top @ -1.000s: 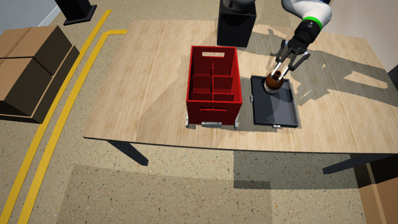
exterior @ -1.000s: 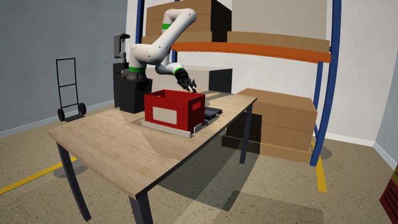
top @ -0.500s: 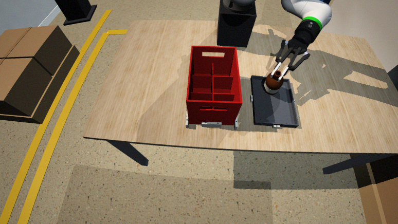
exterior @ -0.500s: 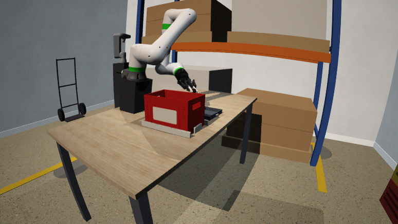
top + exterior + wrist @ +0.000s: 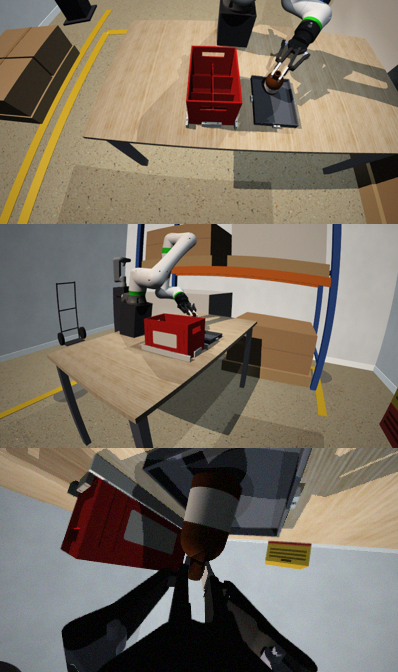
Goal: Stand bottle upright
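The brown bottle [image 5: 273, 84] [image 5: 210, 508] with a white label is over the back part of the dark tray [image 5: 261, 111] [image 5: 213, 336] [image 5: 265, 513]. It stands close to upright, neck up; a small lean cannot be ruled out. My gripper [image 5: 276, 76] [image 5: 192, 314] [image 5: 195, 564] comes down at a slant from behind and is shut on the bottle's neck. Whether the bottle's base touches the tray floor cannot be told. The tray looks level. The red crate [image 5: 195, 114] [image 5: 192, 342] [image 5: 107, 523] sits level beside the tray, with empty compartments showing.
Light metal stops [image 5: 211, 125] [image 5: 166, 353] line the crate's foot, and a small one [image 5: 276, 126] is at the tray's front edge. The black robot pedestal [image 5: 236, 30] [image 5: 134, 319] stands behind the crate. The crate's high wall is close to the tray's left side.
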You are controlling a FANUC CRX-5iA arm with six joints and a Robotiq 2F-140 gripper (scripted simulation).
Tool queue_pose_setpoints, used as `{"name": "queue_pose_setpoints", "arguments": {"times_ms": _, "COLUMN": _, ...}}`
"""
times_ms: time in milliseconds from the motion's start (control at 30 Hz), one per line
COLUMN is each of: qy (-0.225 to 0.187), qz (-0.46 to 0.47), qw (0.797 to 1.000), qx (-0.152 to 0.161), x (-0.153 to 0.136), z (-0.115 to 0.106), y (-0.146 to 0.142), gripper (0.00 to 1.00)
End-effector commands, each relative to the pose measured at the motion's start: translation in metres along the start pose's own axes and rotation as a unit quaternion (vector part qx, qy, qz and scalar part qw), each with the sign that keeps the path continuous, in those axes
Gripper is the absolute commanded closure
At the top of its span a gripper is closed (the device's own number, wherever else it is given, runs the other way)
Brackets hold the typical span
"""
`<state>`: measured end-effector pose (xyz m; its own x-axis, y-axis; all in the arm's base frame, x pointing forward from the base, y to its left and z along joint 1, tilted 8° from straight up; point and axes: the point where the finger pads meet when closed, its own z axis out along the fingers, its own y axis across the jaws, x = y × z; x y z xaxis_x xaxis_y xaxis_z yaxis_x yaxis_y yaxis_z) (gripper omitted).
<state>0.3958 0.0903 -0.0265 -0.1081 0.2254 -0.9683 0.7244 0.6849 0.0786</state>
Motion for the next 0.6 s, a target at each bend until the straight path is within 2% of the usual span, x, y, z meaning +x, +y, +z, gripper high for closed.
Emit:
{"name": "queue_pose_setpoints", "arguments": {"times_ms": 0, "qy": 0.000, "qz": 0.000, "qw": 1.000, "qx": 0.000, "x": -0.0001, "z": 0.0000, "y": 0.0001, "gripper": 1.00}}
{"name": "queue_pose_setpoints", "arguments": {"times_ms": 33, "qy": 0.000, "qz": 0.000, "qw": 1.000, "qx": 0.000, "x": -0.0001, "z": 0.0000, "y": 0.0001, "gripper": 1.00}}
{"name": "queue_pose_setpoints", "arguments": {"times_ms": 67, "qy": 0.000, "qz": 0.000, "qw": 1.000, "qx": 0.000, "x": -0.0001, "z": 0.0000, "y": 0.0001, "gripper": 0.00}}
{"name": "queue_pose_setpoints", "arguments": {"times_ms": 567, "qy": 0.000, "qz": 0.000, "qw": 1.000, "qx": 0.000, "x": -0.0001, "z": 0.0000, "y": 0.0001, "gripper": 0.00}}
